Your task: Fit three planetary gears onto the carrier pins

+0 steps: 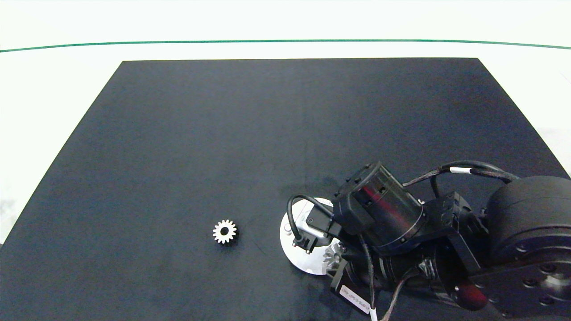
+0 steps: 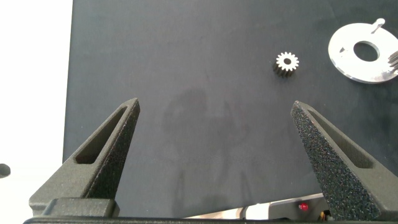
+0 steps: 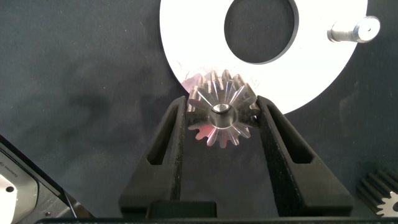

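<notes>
A white ring-shaped disc (image 1: 292, 249) (image 3: 186, 37) lies on the black mat, half hidden under my right arm (image 1: 401, 223). My right gripper (image 3: 222, 115) is shut on a silver gear (image 3: 222, 118) (image 1: 333, 256) at the disc's rim, and a pin end shows in the gear's centre hole. Across the disc a bare carrier pin (image 3: 354, 30) (image 2: 377, 23) stands free. A second gear (image 1: 224, 232) (image 2: 286, 63) lies flat on the mat left of the disc. A third gear (image 3: 380, 194) shows at the picture's edge, in shadow. My left gripper (image 2: 214, 106) hangs open above bare mat, away from both.
The black mat (image 1: 285, 133) covers most of a white table, with a green line (image 1: 285, 41) across the far side. The right arm's body and cables (image 1: 468, 171) fill the near right corner.
</notes>
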Tool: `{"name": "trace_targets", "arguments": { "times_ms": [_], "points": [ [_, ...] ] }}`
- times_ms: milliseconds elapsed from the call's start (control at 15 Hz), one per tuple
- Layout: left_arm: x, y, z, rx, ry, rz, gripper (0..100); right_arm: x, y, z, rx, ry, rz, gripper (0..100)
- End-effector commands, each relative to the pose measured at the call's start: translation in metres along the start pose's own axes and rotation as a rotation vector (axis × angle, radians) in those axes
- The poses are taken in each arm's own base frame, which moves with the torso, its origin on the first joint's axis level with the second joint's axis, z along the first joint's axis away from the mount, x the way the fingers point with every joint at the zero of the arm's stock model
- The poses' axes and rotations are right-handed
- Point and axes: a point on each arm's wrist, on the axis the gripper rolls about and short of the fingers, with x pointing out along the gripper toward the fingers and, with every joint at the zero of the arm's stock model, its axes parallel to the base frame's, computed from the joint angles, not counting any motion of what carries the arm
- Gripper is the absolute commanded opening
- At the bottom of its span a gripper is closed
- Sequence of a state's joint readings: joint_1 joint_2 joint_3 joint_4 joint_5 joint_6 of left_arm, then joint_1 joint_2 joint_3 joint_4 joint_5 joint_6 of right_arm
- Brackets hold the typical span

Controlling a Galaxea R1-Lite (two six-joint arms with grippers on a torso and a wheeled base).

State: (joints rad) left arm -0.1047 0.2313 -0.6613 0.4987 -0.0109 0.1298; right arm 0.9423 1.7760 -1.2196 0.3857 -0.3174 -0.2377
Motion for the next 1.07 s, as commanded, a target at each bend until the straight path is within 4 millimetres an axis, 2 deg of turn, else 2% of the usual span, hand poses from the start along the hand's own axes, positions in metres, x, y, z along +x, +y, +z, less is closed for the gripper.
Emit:
{"name": "trace_targets", "arguments": {
  "times_ms": [67, 1000, 1067],
  "points": [
    [0.0001, -0.0001, -0.0003, 0.001, 0.003, 0.000, 100, 0.0043, -0.0002, -0.0004, -0.003, 0.012, -0.002, 19],
    [-0.0020, 0.0001, 0.0010, 0.001, -0.009, 0.002, 100, 0.0040, -0.0001, -0.0011, 0.000, 0.009, -0.002, 19],
    [-0.0020, 0.0001, 0.0010, 0.001, -0.009, 0.002, 100, 0.0040, -0.0001, -0.0011, 0.008, 0.010, -0.004, 100]
  ]
}}
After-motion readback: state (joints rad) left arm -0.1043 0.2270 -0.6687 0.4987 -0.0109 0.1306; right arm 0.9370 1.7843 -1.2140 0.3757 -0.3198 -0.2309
